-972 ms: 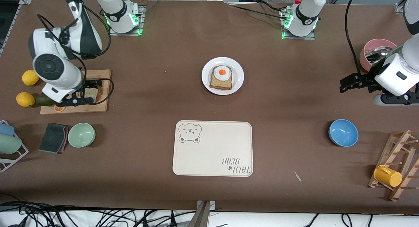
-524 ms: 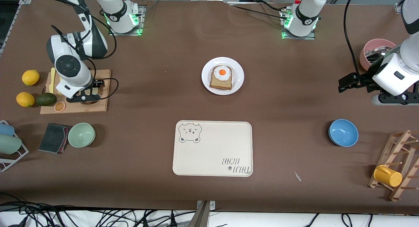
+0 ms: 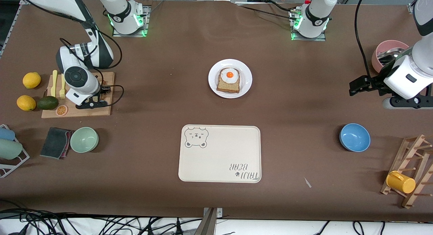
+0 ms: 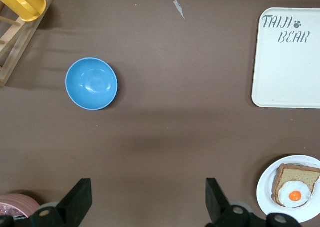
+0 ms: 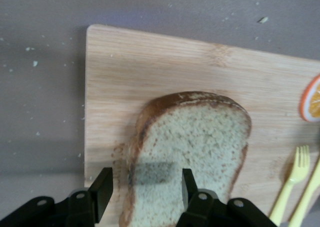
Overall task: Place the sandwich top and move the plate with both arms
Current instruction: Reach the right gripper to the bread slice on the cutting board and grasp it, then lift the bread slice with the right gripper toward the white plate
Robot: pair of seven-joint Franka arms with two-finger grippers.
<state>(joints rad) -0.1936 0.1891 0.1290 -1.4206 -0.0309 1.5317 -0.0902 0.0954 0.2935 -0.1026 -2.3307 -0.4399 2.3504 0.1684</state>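
Note:
The sandwich top (image 5: pixel 200 137), a speckled tan slice with dark crust, lies flat on the wooden cutting board (image 5: pixel 150 62) at the right arm's end of the table. My right gripper (image 5: pixel 145 189) is low over it, jaws open and straddling its crust edge: one finger beside the crust, the other over the crumb. In the front view that hand (image 3: pixel 93 101) hides the slice. The white plate (image 3: pixel 247 80) at mid-table carries a bread slice with a fried egg (image 3: pixel 229 80). My left gripper (image 3: pixel 353 87) waits open and empty in the air at the left arm's end (image 4: pixel 148 197).
On the board (image 3: pixel 101 111) lie a yellow knife and fork and an orange slice (image 3: pixel 61 110); lemons (image 3: pixel 31 80) and an avocado (image 3: pixel 47 102) sit beside it. The bear tray (image 3: pixel 220 153) lies nearer the camera than the plate. Also a blue bowl (image 3: pixel 354 137), green bowl (image 3: pixel 84 139) and pink bowl (image 3: pixel 389 48).
The right arm's wrist has swung toward mid-table above the board, uncovering the knife and fork, while its hand came down low over the slice. The left arm has barely shifted.

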